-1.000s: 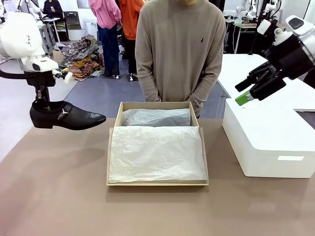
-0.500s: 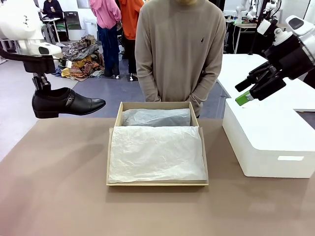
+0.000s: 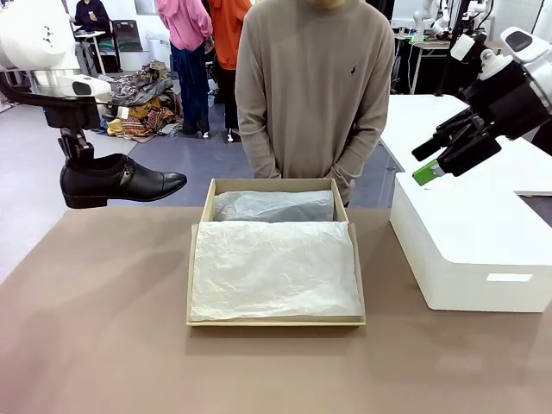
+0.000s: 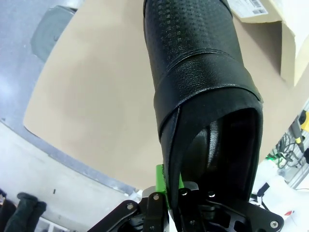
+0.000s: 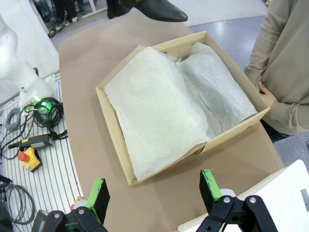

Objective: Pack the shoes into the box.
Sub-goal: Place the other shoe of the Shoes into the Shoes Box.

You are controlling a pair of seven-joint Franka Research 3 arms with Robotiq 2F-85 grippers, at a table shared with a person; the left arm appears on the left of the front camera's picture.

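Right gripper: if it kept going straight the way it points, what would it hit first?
Probably the white tissue paper lining the box: the open right gripper looks straight at it in its wrist view, nothing between. The bigger white box lies close beneath it, so I'm unsure.

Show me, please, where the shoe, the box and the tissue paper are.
shoe (image 3: 129,183): front view, on the side of its upper.
box (image 3: 276,323): front view, on its near wall.
tissue paper (image 3: 274,267): front view, on the middle of the large sheet.
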